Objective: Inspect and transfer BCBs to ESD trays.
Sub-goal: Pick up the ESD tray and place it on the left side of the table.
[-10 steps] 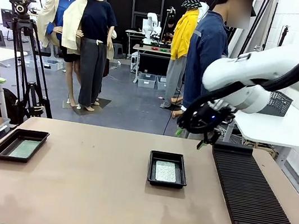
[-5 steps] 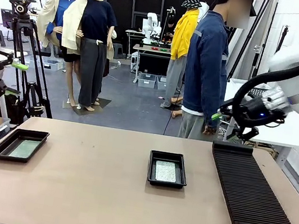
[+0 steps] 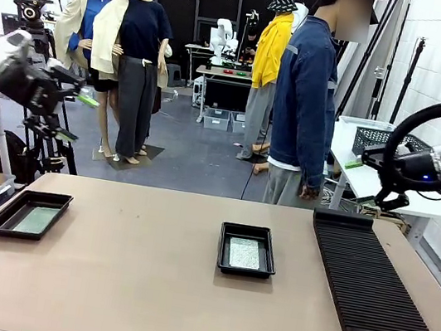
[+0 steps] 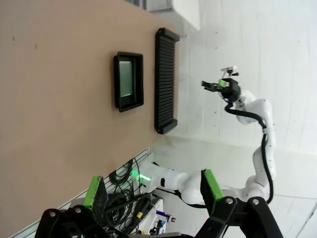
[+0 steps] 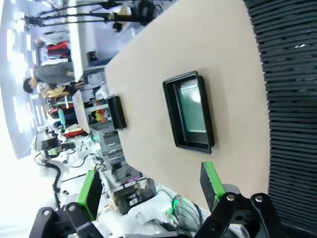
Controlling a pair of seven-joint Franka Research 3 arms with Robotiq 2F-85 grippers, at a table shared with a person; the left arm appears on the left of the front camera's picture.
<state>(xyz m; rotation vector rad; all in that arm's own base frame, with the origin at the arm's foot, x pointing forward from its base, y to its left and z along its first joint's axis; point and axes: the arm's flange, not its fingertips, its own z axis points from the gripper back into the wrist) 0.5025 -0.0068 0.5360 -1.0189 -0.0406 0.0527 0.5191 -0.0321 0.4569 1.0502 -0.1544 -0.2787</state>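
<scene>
Two black ESD trays lie on the table. The centre ESD tray (image 3: 222, 248) (image 4: 130, 106) (image 5: 171, 115) holds a green BCB (image 3: 244, 252) (image 4: 126, 79) (image 5: 193, 106). The left ESD tray (image 3: 0, 220) (image 5: 115, 112) holds another BCB (image 3: 34, 219). My left gripper (image 3: 77, 116) (image 4: 152, 187) hangs open and empty, high over the table's far left edge. My right gripper (image 3: 366, 182) (image 5: 148, 187) is open and empty too, raised beyond the far right corner, and it shows far off in the left wrist view (image 4: 218, 85).
A long black ribbed rack (image 3: 375, 278) (image 4: 166, 82) (image 5: 292, 74) lies along the table's right side. A person (image 3: 306, 103) in a blue jacket stands at the far edge, behind the centre. A tripod (image 3: 41, 104) stands beyond the far left corner.
My right arm has swung from above the rack's far end out to the right, away from the table. My left arm has come into view from the left and risen.
</scene>
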